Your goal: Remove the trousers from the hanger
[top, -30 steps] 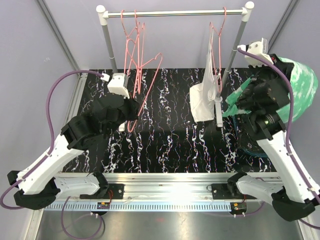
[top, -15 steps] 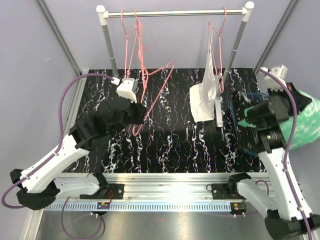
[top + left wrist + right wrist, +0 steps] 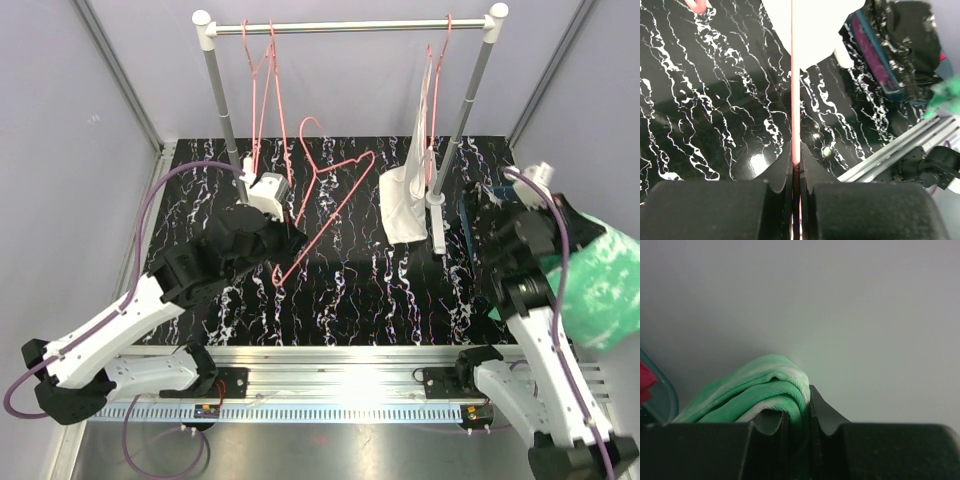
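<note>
Wire of a bare pink hanger (image 3: 795,75) sits pinched in the closed left hand (image 3: 796,170), and we see that hanger tilted above the worktop (image 3: 190,190), off the rail (image 3: 350,26). The right hand (image 3: 797,415) is clamped on the green trousers (image 3: 600,290), bunched out past the worktop's right edge. Black marbled trousers (image 3: 910,35) and a magenta pair (image 3: 875,55) lie heaped in a blue see-through bin at the worktop's right side, near a white garment (image 3: 400,205) hanging from the rail.
</note>
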Controlling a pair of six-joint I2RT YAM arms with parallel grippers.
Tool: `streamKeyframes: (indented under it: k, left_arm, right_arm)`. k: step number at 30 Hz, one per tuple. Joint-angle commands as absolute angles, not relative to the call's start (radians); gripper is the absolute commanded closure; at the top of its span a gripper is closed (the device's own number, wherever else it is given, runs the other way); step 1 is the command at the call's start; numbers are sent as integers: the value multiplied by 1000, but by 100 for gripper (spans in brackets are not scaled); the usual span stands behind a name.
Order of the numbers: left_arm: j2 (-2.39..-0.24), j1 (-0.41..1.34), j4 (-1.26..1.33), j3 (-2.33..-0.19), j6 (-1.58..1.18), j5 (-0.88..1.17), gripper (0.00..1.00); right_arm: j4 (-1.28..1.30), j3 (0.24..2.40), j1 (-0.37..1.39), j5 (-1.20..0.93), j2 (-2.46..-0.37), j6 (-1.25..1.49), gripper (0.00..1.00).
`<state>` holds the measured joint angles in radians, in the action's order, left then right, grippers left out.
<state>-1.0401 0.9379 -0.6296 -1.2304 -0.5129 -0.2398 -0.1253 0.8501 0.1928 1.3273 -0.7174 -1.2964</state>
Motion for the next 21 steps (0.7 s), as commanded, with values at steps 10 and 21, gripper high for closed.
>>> streamKeyframes:
  k: [10, 21]
  left_arm:
    - [-874, 934, -598, -1198, -491, -259, 100]
    - [-856, 934, -647, -1204, -468, -298, 100]
  right_arm:
    - [-382, 1063, 80, 1109, -1328, -1115, 100]
    - [414, 1170, 80, 692, -1545, -447, 100]
